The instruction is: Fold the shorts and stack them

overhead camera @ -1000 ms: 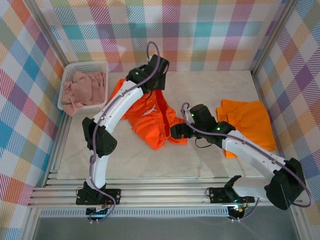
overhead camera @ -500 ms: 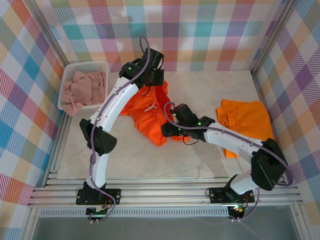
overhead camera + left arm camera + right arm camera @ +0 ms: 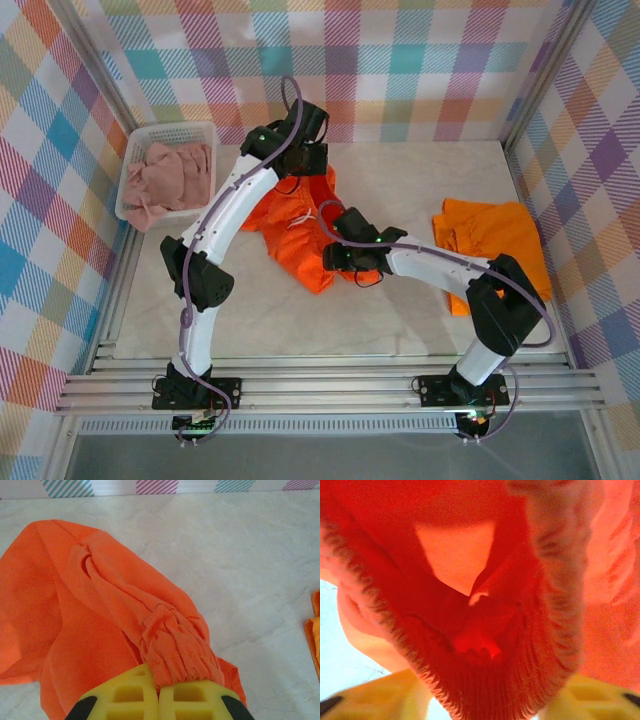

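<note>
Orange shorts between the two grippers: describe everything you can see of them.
The orange shorts are bright, soft cloth, crumpled on the pale table, not yet folded. The left gripper pinches their gathered elastic waistband at the far end, where the cloth is drawn into a twisted ridge. The right gripper is closing on a ribbed edge at the near side.
</note>
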